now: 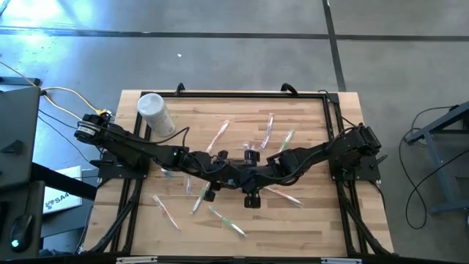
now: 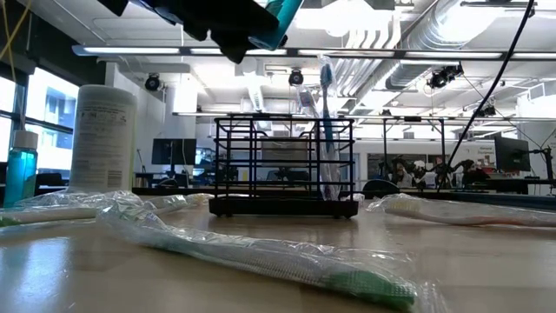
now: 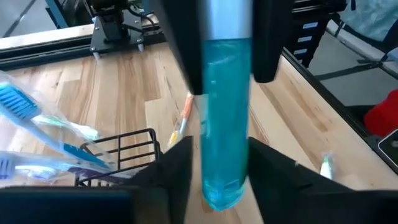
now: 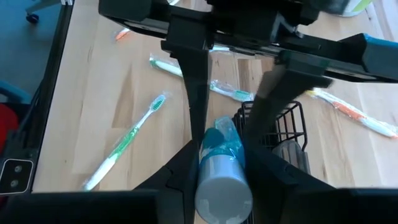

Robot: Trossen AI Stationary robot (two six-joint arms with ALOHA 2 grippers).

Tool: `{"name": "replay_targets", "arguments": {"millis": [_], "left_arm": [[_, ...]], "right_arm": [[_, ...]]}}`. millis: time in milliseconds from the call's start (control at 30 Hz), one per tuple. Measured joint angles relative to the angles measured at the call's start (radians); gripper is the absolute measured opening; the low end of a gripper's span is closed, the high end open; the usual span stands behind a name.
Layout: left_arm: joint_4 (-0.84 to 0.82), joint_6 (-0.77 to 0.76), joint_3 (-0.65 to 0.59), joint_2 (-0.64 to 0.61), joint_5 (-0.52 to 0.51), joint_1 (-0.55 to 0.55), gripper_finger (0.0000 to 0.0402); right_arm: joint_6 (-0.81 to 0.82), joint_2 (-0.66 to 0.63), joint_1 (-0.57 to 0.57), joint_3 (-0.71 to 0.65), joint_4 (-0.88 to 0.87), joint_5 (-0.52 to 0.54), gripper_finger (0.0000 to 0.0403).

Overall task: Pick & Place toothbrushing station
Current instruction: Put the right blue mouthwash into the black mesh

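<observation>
A translucent teal tube [image 3: 227,124] with a silver cap [image 4: 224,183] hangs in the air over the middle of the table, held by my right gripper. My left gripper [image 3: 219,144] is closing on its teal end and my right gripper [image 4: 219,155] is shut on its capped end. In the low view the tube [image 2: 280,17] shows at the top edge, above the toothbrushing station [image 2: 282,165]. The station is a low black wire caddy standing on its base on the table. Blue toothbrushes [image 2: 326,130] stand upright in it. My left gripper is closing on the tube's teal end [image 3: 212,171] with its two fingers, one on each side. The fingers lie roughly along the tube, facing the other gripper. The tube is clear of the table. My right gripper pinches the tube at its silver-capped end [image 4: 214,167] between its two fingers [image 3: 186,56]. It slants downward from the table's right side. The tube points away from it toward the left gripper and is lifted clear.
A white cylindrical container [image 1: 155,114] stands at the far left of the table. Several wrapped toothbrushes lie scattered on the wood [image 1: 227,220], one close to the low camera [image 2: 261,256]. A green toothbrush [image 4: 127,140] lies beside the caddy [image 4: 286,124]. A teal bottle [image 2: 19,174] stands at the left.
</observation>
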Motion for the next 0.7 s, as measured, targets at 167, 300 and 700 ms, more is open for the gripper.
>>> {"name": "replay_targets", "arguments": {"millis": [167, 300, 700], "left_arm": [[-0.001, 0.044, 0.0, 0.0, -0.004, 0.0, 0.0062], [-0.002, 0.056, 0.0, 0.0, -0.004, 0.0, 0.006], [-0.036, 0.066, 0.0, 0.0, -0.003, 0.0, 0.006]], "right_arm": [[-0.005, 0.0, -0.003, 0.0, -0.003, 0.008, 0.0101], [-0.007, 0.0, -0.003, 0.0, 0.002, -0.001, 0.0148], [0.052, -0.1, -0.011, 0.001, -0.032, -0.029, 0.0213]]}}
